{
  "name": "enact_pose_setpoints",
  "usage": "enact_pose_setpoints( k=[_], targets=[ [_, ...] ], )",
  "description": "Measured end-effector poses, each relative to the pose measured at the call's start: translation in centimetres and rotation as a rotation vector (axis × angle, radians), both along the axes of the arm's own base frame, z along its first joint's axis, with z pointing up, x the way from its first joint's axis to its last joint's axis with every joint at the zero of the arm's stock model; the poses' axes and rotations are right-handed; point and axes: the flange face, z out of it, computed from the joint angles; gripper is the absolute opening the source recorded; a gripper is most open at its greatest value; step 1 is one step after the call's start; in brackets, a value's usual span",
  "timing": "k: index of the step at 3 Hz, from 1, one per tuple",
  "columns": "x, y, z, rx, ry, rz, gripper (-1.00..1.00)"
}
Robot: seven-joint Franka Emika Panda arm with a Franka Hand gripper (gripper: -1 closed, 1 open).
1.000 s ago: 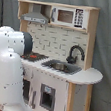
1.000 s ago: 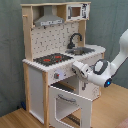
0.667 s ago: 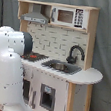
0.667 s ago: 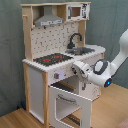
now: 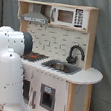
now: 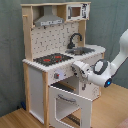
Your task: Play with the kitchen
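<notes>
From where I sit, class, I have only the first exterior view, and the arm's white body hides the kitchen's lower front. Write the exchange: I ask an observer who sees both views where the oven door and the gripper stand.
Observer: In the second exterior view the oven door stands open, swung out from the kitchen front.
Operator: And the gripper?
Observer: The gripper is at the front panel just under the stovetop, above the open door. I cannot tell whether it touches the panel.
Operator: Where does the arm come from?
Observer: The arm reaches in from the second exterior view's right, past the sink end of the counter.
</notes>
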Motion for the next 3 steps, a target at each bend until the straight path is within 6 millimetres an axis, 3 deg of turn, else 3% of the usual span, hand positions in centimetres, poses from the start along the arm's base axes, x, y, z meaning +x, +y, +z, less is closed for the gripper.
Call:
enact_pose_setpoints(
  k=[2,3],
  targets=[
    [-1.7,1.5,-0.1,0.204,0.005,0.045,1.00],
    [-2.6,1.7,0.5,0.141,-0.001,0.048,1.00]
  ],
)
